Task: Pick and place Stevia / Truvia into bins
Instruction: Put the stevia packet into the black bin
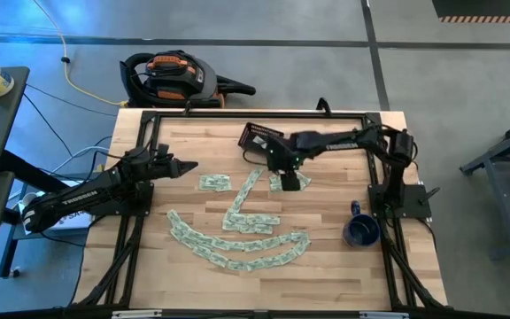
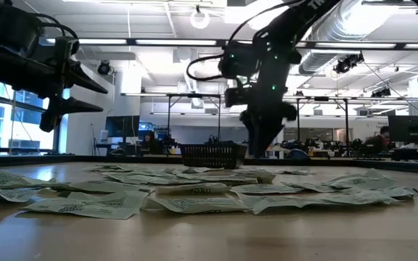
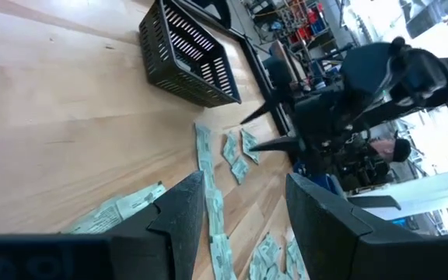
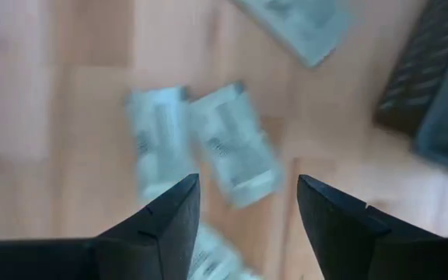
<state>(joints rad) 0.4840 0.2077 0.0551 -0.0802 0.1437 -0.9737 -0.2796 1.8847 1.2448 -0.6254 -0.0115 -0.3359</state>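
Observation:
Many pale green and white Stevia / Truvia sachets (image 1: 237,237) lie flat on the wooden table, in rows at the middle and near side. The dark slatted bin (image 1: 257,140) stands at the far middle. My right gripper (image 1: 284,174) hangs open, pointing steeply down, just above a few sachets (image 4: 232,144) on the near right side of the bin (image 4: 430,70). Its fingers touch none of them. My left gripper (image 1: 191,166) waits open above the table's left part, pointing toward the middle, with nothing between its fingers (image 3: 181,210).
A dark blue mug (image 1: 361,232) stands near the table's right edge, by the right arm's base. A black frame (image 1: 237,113) runs along the table's far edge and sides. Bare wood lies between the left gripper and the bin.

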